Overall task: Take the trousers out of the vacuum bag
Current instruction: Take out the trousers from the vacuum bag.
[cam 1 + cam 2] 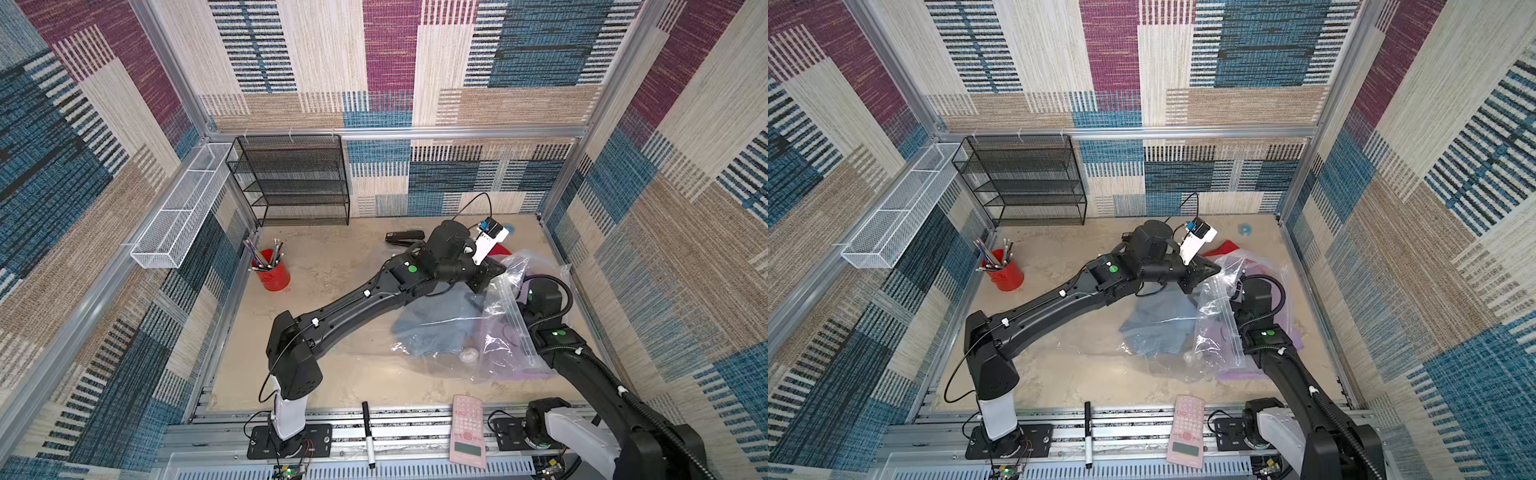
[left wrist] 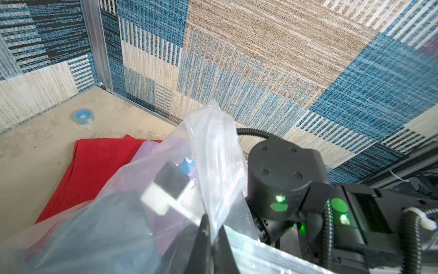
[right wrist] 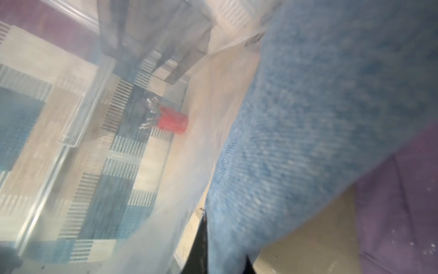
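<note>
Left pincer [image 2: 213, 229]: I have it clamped tight on a pinch of bag [image 1: 505, 328] film, holding that end up in a peak toward the table's [image 1: 353, 374] far right corner. Right pincer [image 3: 225, 242]: inside the bag, nearly closed on a fold of the denim trousers [image 1: 432, 320]. Bag's long axis runs left-to-right, from mid-table toward the right edge; valve [image 1: 469, 355] near its near side, facing up. Lilac trousers [image 1: 536, 376] show through the film by the right edge. Red trousers [image 2: 94, 170] lie flat outside the bag, toward the far edge. Table beige, mottled. Walls [image 1: 457, 62]: patchwork carpet in blue, tan and maroon. Pencil cup [image 1: 272, 272] stands near the left edge.
</note>
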